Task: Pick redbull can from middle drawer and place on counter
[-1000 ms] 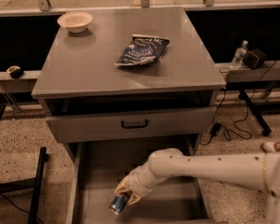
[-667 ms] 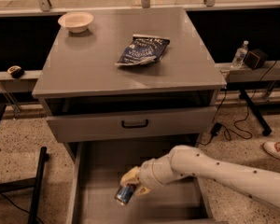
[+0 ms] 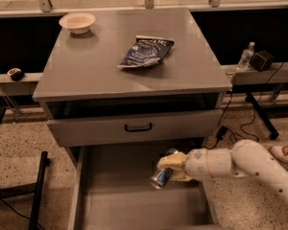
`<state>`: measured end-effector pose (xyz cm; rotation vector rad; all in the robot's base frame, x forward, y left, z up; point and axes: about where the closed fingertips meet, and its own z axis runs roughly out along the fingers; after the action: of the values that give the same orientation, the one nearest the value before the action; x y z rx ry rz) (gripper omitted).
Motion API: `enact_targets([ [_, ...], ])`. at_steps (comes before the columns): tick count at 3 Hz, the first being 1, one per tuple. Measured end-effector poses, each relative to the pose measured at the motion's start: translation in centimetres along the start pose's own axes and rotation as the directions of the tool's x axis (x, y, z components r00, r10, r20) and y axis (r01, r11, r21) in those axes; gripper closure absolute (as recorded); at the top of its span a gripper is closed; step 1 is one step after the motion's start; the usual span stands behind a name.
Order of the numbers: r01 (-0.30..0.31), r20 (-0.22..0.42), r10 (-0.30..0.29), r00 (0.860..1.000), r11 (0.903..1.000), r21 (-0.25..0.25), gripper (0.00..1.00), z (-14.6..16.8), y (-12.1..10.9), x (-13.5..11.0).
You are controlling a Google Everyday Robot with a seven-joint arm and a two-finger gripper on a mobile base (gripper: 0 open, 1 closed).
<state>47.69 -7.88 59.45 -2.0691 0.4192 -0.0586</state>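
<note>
The redbull can (image 3: 162, 176) is a slim blue-and-silver can, tilted, held in my gripper (image 3: 172, 168) above the floor of the open middle drawer (image 3: 129, 200). The gripper's yellowish fingers are shut on the can's upper part, and my white arm reaches in from the right. The can hangs over the drawer's right half, below the grey drawer front with the black handle (image 3: 138, 127). The counter (image 3: 101, 66) is the broad grey cabinet top above.
A dark blue snack bag (image 3: 146, 51) lies on the counter's middle. A white bowl (image 3: 77, 21) sits at its back left corner. A water bottle (image 3: 246, 56) and a dark box (image 3: 262, 60) stand on the ledge at right. Cables trail on the floor at right.
My gripper has lifted the can off the drawer floor and carried it up and to the right. The arm has drawn back toward the right.
</note>
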Motion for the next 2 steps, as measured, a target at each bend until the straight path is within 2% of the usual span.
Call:
enact_targets([
  [1,-0.039,-0.099,0.041,0.994,0.9990,0.022,1.00,-8.43,0.04,6.13],
  [2,-0.026,-0.109,0.029,0.994,0.9992,0.029,1.00,-8.45,-0.32,6.42],
])
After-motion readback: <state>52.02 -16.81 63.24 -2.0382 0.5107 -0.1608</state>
